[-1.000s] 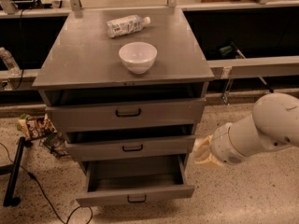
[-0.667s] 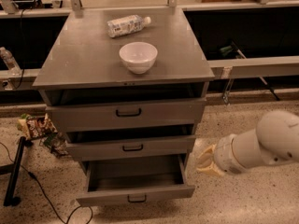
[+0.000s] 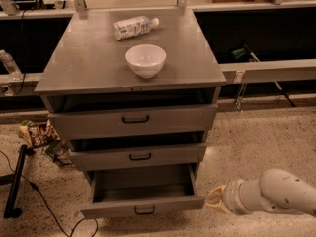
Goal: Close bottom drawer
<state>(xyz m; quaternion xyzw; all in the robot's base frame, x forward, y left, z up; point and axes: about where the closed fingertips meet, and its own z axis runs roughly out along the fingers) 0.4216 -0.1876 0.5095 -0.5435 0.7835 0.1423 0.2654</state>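
Grey cabinet (image 3: 98, 68) fills my view's centre. Its bottom drawer (image 3: 113, 210), at 6 o'clock, stands pulled out well past the two above. My gripper (image 3: 216, 200) sits just beside the front panel's right edge, at its 3 o'clock, with bare floor (image 3: 256, 147) beyond; it is clenched.

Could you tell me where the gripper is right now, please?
The gripper is low in the camera view, on the picture's right side, just beside the front right corner of the pulled-out bottom drawer.
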